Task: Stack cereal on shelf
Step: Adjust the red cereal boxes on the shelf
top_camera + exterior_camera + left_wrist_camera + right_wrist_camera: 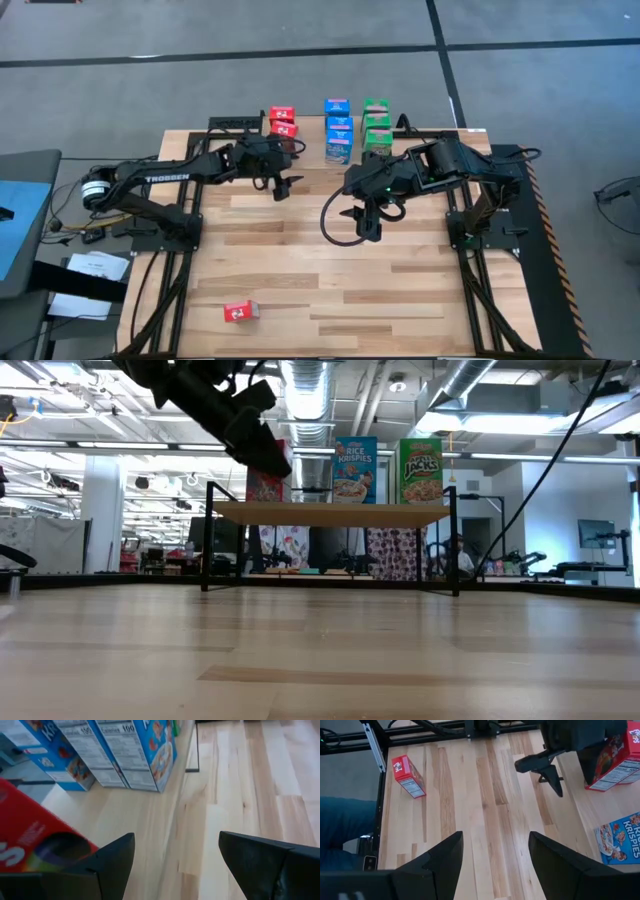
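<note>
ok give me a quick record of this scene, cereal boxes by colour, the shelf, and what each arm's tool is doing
shelf: small light wood shelf on black legs, at the table's far edge
red cardboard cereal boxes: two at the shelf, one lying alone near the table's front edge
blue cardboard cereal boxes: three in a row at the shelf
green cardboard cereal boxes: three beside the blue
left tool: open, empty, near the red boxes
right tool: open, empty, over mid-table
</note>
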`<state>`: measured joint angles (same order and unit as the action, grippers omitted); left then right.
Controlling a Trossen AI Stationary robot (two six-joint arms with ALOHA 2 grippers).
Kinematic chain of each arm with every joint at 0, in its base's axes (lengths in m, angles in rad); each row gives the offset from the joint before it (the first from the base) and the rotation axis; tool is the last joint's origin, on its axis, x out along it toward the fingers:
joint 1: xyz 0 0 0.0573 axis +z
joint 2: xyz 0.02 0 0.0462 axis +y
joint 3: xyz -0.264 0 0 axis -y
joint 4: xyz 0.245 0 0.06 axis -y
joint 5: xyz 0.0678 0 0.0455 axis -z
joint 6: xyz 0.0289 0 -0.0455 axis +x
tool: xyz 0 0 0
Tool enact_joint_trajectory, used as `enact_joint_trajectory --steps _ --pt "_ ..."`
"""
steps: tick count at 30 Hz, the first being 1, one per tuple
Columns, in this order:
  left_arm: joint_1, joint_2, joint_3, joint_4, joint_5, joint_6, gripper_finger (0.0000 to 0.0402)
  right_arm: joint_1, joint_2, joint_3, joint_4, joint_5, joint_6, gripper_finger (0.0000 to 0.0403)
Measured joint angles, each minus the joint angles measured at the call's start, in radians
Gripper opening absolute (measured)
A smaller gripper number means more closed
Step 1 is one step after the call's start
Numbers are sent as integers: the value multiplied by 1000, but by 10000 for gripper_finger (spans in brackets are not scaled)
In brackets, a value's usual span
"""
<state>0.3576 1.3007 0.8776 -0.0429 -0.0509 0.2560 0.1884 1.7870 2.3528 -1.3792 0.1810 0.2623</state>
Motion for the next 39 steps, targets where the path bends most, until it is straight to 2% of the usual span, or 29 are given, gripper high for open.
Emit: enact_joint_trajectory --steps 15,39 --pt "29 3 0 43 -14 16 279 0 0 0 31 0 0 250" --pt "24 11 -1 76 29 12 279 0 0 0 32 0 0 250"
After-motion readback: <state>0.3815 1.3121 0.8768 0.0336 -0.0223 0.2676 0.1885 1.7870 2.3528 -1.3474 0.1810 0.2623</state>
